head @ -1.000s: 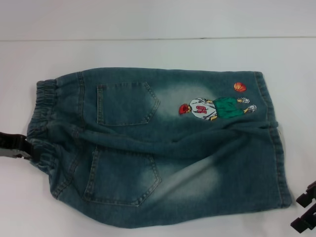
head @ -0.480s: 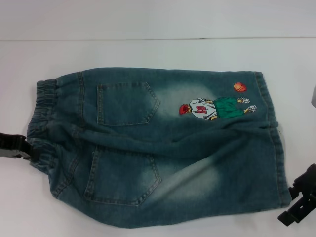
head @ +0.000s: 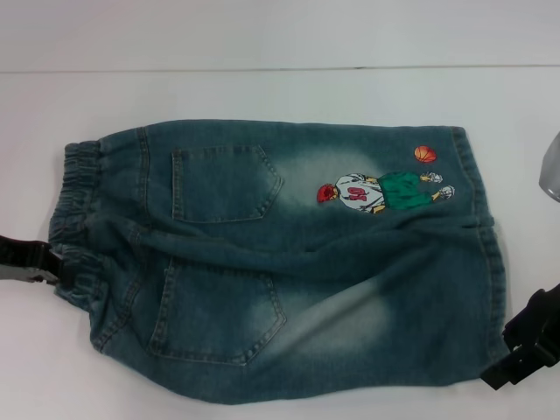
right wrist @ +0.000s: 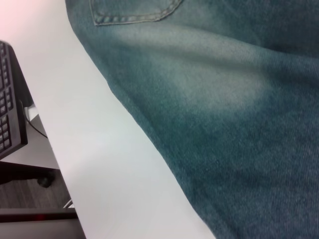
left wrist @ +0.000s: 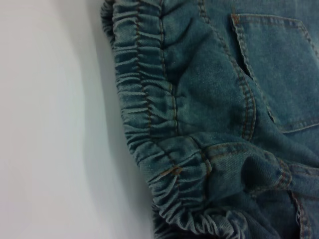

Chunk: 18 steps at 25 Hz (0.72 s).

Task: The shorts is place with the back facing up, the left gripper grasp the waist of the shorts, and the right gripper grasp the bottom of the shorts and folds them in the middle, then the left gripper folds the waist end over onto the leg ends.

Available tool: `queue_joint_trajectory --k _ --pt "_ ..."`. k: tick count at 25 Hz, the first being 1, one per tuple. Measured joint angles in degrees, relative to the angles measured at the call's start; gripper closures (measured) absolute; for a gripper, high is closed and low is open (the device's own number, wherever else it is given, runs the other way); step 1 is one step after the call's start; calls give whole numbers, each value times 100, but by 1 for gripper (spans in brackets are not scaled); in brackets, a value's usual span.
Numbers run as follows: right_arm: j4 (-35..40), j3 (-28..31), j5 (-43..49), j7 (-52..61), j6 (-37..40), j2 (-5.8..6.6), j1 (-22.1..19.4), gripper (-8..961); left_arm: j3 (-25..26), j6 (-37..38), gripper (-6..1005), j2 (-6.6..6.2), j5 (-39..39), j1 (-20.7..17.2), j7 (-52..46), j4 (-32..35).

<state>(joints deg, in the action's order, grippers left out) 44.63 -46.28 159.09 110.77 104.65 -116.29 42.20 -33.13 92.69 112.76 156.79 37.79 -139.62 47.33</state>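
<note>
Blue denim shorts [head: 289, 271] lie flat on the white table [head: 262, 92], back up, with two back pockets and a cartoon basketball-player print [head: 381, 191]. The elastic waist [head: 74, 219] points left and the leg hems [head: 492, 262] point right. My left gripper [head: 33, 262] sits at the waist's near corner, touching the band. The left wrist view shows the gathered waistband [left wrist: 149, 124] close up. My right gripper [head: 523, 348] is at the near corner of the leg hem. Faded denim of the shorts [right wrist: 224, 99] fills the right part of the right wrist view.
The near edge of the table [right wrist: 99, 164] runs just below the shorts. Beyond it, lower down, is a black keyboard [right wrist: 10, 104]. A grey blurred object [head: 551, 166] shows at the right border of the head view.
My right gripper has moved in from the right border toward the near hem corner and now reaches the cloth. The grey object has come further into view. The left gripper stayed put.
</note>
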Motion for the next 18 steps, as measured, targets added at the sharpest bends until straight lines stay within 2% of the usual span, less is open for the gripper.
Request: queue_joint_trajectory --k 12,17,18 --pt "-7 -33 -1 -69 -16 -11 -13 718 0 1 889 0 0 0 -1 -5" --pt "-7 -19 -1 -93 -33 5 -31 908 0 4 884 -4 0 2 -14 -3" --pt "-6 20 -17 -113 -34 12 -37 912 0 5 883 -6 0 5 -19 5"
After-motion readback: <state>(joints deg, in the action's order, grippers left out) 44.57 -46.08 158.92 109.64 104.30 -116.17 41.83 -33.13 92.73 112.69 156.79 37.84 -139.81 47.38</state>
